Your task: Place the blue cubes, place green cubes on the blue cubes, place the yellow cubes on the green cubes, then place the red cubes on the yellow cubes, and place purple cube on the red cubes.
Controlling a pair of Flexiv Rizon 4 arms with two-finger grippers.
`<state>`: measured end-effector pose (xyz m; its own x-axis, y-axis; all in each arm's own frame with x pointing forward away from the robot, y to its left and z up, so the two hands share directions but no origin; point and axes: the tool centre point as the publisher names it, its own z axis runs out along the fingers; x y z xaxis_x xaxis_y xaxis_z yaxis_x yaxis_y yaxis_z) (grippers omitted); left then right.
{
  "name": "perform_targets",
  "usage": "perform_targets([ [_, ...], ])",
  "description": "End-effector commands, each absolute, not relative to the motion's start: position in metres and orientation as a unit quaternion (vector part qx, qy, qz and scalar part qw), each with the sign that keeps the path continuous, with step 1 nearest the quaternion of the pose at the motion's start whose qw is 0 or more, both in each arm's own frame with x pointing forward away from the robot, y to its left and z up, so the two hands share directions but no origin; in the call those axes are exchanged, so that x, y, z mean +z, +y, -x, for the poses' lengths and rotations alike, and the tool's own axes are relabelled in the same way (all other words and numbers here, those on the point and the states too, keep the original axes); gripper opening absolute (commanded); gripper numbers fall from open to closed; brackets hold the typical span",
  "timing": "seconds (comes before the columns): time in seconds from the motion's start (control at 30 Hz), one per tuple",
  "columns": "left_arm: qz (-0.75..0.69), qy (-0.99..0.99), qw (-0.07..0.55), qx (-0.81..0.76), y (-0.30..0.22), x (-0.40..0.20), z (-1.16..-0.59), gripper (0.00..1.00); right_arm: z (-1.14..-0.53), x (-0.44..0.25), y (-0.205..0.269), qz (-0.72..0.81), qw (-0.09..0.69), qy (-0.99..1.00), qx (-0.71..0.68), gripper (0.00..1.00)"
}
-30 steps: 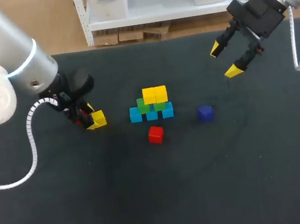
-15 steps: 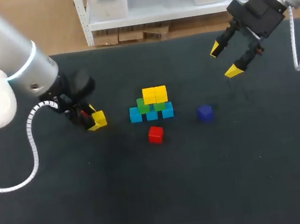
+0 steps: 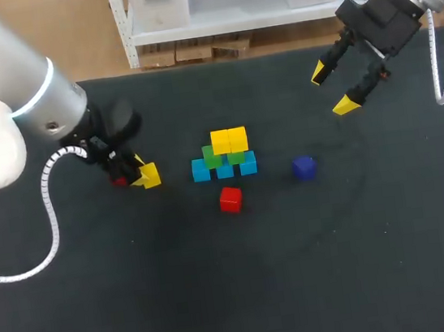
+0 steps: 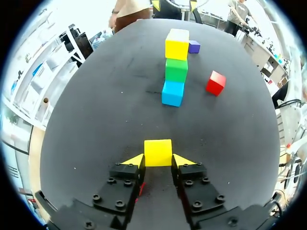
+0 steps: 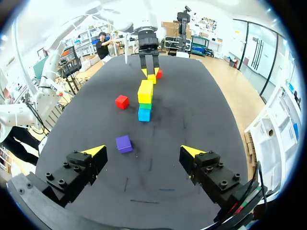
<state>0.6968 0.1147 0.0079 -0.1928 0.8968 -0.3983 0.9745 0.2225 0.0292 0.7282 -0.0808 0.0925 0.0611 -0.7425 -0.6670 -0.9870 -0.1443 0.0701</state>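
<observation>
Open table (image 3: pixel 176 180) between left end effector (image 3: pixel 140 177) and cube stack (image 3: pixel 225 156); red cube (image 3: pixel 230 199), purple cube (image 3: pixel 304 167) near stack.

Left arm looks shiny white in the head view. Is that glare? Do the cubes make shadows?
Head view: yes, light glares off the left arm's silver shell. Left wrist view: stack shadows on the dark table are too faint to tell.

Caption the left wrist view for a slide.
Left claw grips a yellow cube, facing the blue-green-yellow stack and a red cube.
</observation>
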Motion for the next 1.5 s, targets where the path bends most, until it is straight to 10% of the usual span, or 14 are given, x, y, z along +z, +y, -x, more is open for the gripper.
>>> perform_targets([
  [0.03, -0.613, 0.760, 0.182, -0.114, 0.117, 0.023, -0.689, 0.00, -0.729, 0.092, -0.081, 0.698, 0.210, 0.619, 0.293, 1.00],
  [1.5, -0.677, 0.704, 0.183, -0.112, 0.023, 0.078, -0.695, 0.00, -0.729, 0.092, -0.081, 0.698, 0.210, 0.619, 0.293, 1.00],
])
